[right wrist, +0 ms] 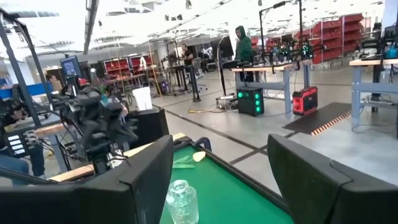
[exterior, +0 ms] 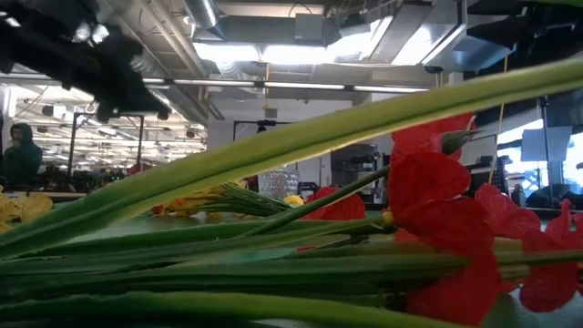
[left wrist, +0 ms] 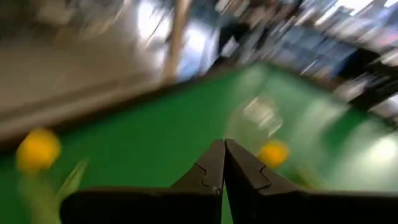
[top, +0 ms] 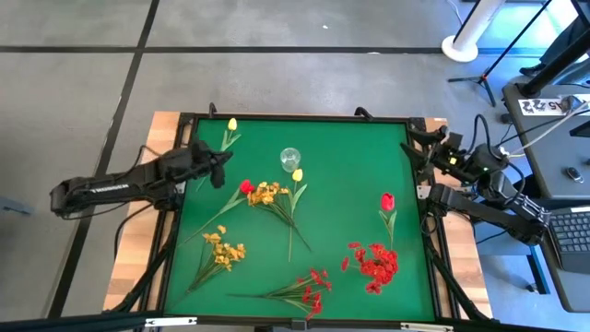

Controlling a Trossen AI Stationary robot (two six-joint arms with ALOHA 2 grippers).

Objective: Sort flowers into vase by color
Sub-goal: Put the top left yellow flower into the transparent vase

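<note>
Flowers lie flat on the green mat [top: 341, 184]: a yellow tulip [top: 231, 124] at the far left, a yellow tulip [top: 297, 175] beside the clear glass vase [top: 290, 159], a red tulip [top: 246, 186], a red tulip [top: 387, 201], yellow sprays [top: 267, 194] [top: 224, 249] and red sprays [top: 373, 263] [top: 313, 290]. My left gripper [top: 221, 169] is over the mat's left part, between the far yellow tulip and the left red tulip, shut and empty; its wrist view shows the fingers [left wrist: 214, 174] closed together. My right gripper [right wrist: 217, 180] waits open at the table's right edge.
A black frame [top: 175, 212] borders the mat, on a wooden table. Cables and a laptop [top: 572, 231] are off the right side. People stand in the room beyond. Green stems and red blooms [exterior: 437, 210] fill the low view close to the camera.
</note>
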